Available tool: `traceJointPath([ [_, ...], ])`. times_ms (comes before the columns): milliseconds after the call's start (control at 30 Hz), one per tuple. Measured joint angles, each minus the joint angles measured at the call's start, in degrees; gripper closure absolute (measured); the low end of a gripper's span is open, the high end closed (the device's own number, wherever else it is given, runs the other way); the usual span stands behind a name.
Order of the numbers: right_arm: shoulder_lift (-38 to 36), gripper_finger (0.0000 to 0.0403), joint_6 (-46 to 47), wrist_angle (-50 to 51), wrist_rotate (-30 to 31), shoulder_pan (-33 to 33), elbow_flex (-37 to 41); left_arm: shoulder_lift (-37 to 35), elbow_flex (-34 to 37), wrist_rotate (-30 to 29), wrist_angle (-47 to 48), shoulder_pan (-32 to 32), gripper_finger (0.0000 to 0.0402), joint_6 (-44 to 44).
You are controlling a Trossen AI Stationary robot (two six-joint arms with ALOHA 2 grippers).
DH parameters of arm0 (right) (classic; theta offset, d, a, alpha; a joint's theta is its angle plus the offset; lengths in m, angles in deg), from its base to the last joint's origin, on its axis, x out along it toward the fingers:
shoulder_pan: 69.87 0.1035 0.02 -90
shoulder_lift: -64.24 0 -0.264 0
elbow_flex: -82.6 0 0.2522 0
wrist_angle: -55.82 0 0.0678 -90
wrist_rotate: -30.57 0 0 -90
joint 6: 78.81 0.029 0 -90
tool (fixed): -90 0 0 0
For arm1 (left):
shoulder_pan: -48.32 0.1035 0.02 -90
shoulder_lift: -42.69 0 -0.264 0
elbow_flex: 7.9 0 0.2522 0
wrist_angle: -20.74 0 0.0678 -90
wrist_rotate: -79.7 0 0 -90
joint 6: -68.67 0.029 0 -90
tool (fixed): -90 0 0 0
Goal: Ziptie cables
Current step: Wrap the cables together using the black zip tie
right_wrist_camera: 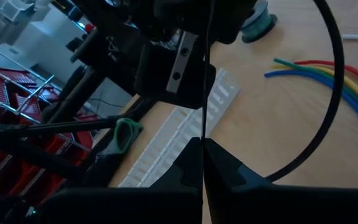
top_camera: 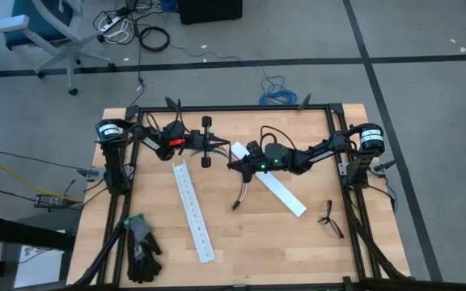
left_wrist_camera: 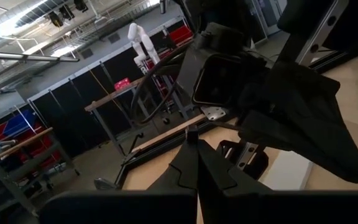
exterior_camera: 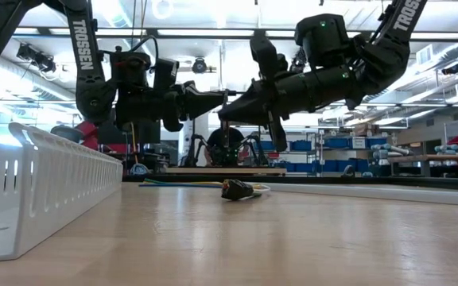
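Right end effector (right_wrist_camera: 202, 163) is pressed together on the ziptie (right_wrist_camera: 204, 81), held up above the cables (top_camera: 245, 191) lying on the counter (top_camera: 298, 242). Left end effector (left_wrist_camera: 192, 163), beside it, is closed too. Judged best: keep the strip taut while lowering it squarely toward the cables.
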State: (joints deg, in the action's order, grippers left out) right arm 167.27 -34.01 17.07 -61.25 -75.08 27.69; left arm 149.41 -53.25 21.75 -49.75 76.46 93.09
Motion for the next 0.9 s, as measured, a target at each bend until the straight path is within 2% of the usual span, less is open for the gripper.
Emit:
traceJointPath([
  [400, 0.0, 0.0403, 0.1, 0.1, -1.5, -0.5, 0.0, 0.0, -0.9, -2.2, -0.1, -0.1, 0.0401, 0.0],
  [700, 0.0, 0.0403, -0.7, -0.2, -1.3, -0.6, 0.0, 0.0, -2.6, -1.3, 3.8, -1.6, 0.0401, 0.7],
  [900, 0.0, 0.0403, -0.8, -0.1, -1.0, -0.1, 0.0, 0.0, -1.8, -1.2, 2.7, -0.5, 0.0401, 0.7],
])
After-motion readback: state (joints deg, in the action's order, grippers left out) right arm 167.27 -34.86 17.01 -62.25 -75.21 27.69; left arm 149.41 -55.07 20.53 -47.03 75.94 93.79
